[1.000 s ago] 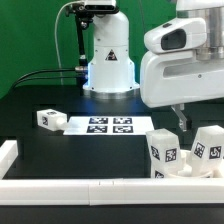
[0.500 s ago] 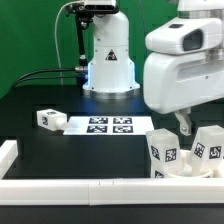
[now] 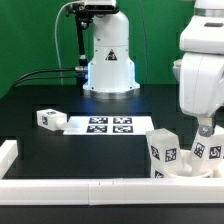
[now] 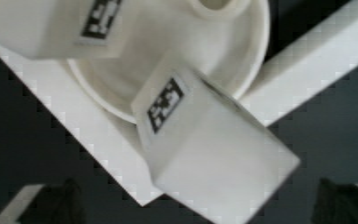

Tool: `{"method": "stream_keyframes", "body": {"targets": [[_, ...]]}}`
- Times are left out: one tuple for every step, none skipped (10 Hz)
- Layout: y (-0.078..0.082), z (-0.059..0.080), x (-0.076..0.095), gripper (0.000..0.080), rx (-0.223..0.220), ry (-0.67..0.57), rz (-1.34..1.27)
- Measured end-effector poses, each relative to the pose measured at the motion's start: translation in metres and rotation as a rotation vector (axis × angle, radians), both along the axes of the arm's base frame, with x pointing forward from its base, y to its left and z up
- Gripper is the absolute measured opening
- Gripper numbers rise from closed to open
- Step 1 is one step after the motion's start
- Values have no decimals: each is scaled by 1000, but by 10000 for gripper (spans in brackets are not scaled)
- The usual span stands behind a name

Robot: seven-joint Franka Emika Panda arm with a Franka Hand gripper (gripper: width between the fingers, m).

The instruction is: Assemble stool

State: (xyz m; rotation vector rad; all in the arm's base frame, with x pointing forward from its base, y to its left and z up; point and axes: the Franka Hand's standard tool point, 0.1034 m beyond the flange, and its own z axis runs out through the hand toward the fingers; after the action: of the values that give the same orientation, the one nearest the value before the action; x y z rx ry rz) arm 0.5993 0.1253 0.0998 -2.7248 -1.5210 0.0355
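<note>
white legs [image 3: 163, 150] with black-and-white square tags, white seat [image 4: 158, 52], black table [image 3: 70, 150], green backdrop [image 3: 30, 40]

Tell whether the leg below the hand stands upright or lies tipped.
Upright: the leg stands on end on the seat, below the hand.

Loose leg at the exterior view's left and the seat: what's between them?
The marker board lies between the loose leg and the seat, close beside the leg; otherwise bare black table. Seen in the exterior view.
</note>
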Motion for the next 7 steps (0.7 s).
{"method": "stream_keyframes", "body": {"targets": [[-1,0,0,649,-1,-1,46],[-4,0,0,649,-8,-2,134],[-7,-4,0,649,-17,-4,323],[-10,-7,-1,649,-27,4,478],[-7,-9,2,649,-44,5,606],[-6,-15,0,649,-56,14,676],[-4,-24,-1,649,-72,22,770]]}}
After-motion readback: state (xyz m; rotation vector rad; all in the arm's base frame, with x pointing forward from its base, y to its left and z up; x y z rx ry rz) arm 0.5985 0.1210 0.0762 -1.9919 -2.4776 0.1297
